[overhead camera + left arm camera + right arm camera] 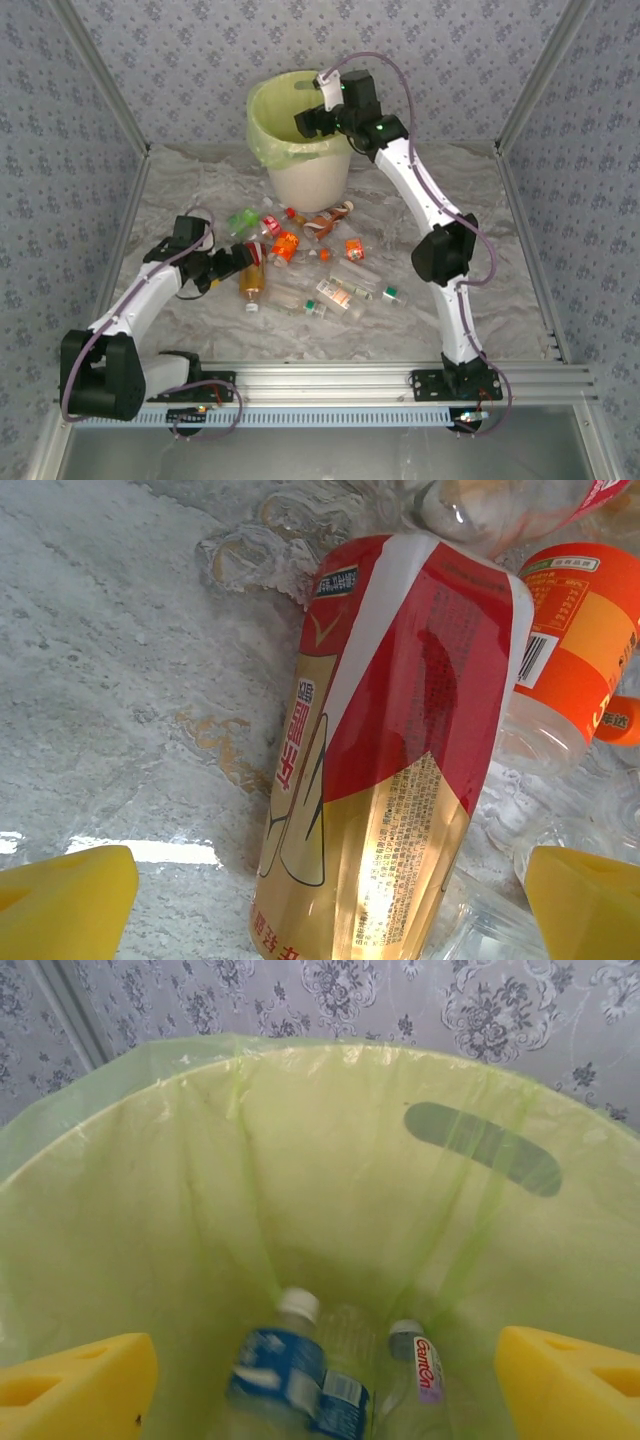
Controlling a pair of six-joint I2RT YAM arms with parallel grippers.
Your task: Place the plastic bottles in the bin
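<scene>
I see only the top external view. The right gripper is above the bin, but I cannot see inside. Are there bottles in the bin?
Observer: Yes. In the right wrist view, a blue-labelled bottle with a white cap lies low in the bin, with a clear bottle beside it.
Operator: Does the right gripper hold something?
Observer: No, it is open, with nothing between its yellow fingers.
Operator: And the left gripper?
Observer: It is open, its fingers on either side of a red-and-gold bottle lying on the table.
</scene>
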